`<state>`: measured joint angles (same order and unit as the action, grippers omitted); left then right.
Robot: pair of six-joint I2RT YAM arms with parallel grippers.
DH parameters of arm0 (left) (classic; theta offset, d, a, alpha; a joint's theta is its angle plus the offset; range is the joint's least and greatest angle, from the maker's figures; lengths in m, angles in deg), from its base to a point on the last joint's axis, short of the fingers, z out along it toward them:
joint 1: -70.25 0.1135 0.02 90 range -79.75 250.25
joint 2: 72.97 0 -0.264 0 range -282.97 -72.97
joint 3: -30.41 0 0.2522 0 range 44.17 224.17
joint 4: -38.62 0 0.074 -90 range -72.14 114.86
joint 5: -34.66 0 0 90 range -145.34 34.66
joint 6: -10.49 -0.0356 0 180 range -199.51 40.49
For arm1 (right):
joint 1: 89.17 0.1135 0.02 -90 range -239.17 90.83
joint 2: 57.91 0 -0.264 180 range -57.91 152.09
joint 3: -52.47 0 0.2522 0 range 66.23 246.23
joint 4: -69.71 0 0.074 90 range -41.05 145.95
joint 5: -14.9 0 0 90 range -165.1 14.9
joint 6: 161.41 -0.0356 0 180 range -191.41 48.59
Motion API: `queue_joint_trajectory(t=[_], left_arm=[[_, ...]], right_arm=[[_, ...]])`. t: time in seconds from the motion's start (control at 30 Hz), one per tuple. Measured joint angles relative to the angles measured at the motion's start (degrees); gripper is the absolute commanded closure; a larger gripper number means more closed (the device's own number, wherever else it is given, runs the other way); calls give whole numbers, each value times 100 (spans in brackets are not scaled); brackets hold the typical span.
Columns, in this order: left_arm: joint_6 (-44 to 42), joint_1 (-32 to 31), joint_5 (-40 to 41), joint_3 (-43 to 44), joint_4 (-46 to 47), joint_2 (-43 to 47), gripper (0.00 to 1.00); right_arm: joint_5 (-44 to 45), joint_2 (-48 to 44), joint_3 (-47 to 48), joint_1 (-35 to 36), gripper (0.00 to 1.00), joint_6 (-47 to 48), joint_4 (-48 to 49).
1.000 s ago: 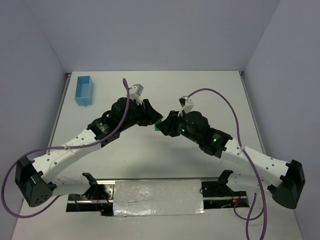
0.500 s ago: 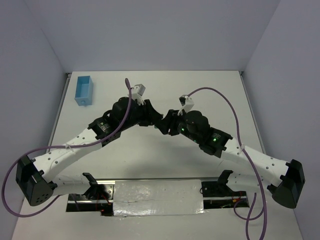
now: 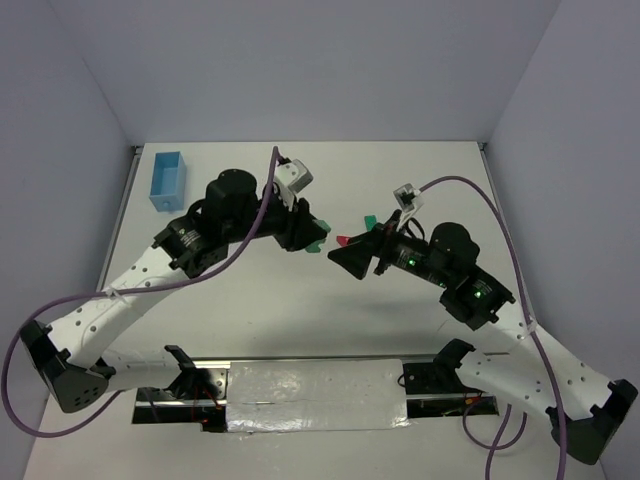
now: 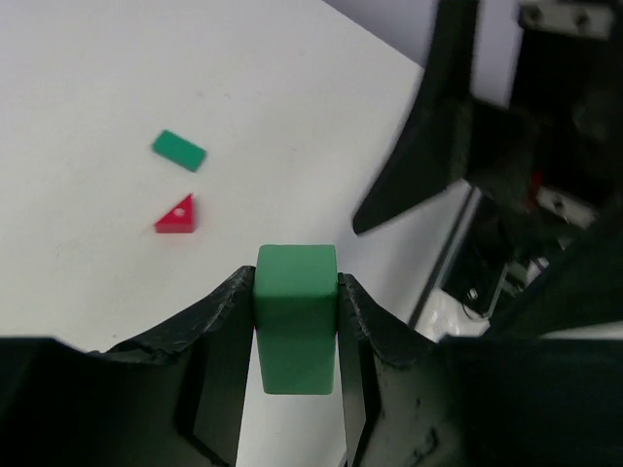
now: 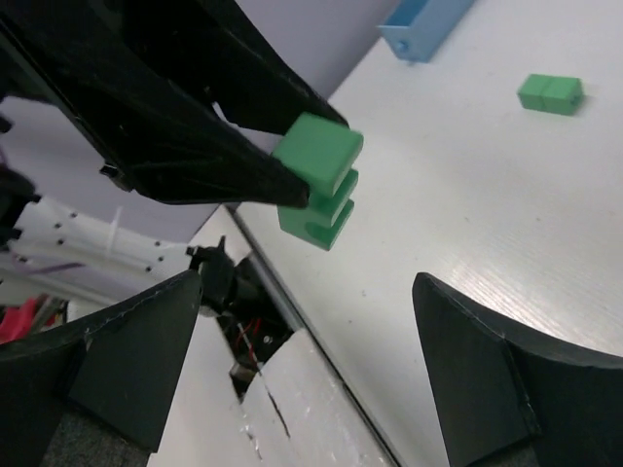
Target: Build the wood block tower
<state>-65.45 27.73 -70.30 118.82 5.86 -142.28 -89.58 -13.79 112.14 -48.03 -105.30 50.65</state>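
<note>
A green wood block (image 4: pixel 295 316) with a notched underside (image 5: pixel 319 190) hangs above the table, and my left gripper (image 4: pixel 295 282) is shut on it. From above, that gripper (image 3: pixel 312 236) is at the table's middle. My right gripper (image 5: pixel 313 379) is open and empty, facing the held block from a short gap away, and in the top view it (image 3: pixel 346 256) is just right of the left one. A red triangular piece (image 4: pixel 177 216) and a flat green block (image 4: pixel 179 150) lie on the table beyond my right gripper's fingers; both show from above, the red piece (image 3: pixel 343 241) and the green block (image 3: pixel 369 221).
A light blue box (image 3: pixel 167 182) stands at the far left of the table, also seen in the right wrist view (image 5: pixel 428 24). The arm bases and a foil-covered plate (image 3: pixel 315 395) line the near edge.
My right gripper has opened, let go of the green block and drawn back to the right. The left gripper kept the block and shifted slightly away.
</note>
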Motion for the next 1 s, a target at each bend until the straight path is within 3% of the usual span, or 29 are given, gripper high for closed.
queue_joint_trajectory(t=[0.17, 0.37, 0.63, 0.77, 1.0], left_arm=[[-839, -2, -1449, -120, -85, 356, 100], [-1567, -42, -2153, -264, 76, 896, 100], [-1683, -68, -2553, -645, 778, 964, 100], [-1513, -107, -2787, -918, 1292, 984, 100], [-1147, -168, -3032, -1045, 1980, 1080, 100]], right_arm=[[-1543, -131, -33, -726, 1, -271, 105], [-2741, 55, -1156, -935, 0, -2835, 2282], [-2417, -44, -1655, -518, 0, -4846, 3569], [-2015, -146, -1805, -400, 0, -5359, 4164], [-1587, 208, -1853, -76, 2, -5696, 4352]])
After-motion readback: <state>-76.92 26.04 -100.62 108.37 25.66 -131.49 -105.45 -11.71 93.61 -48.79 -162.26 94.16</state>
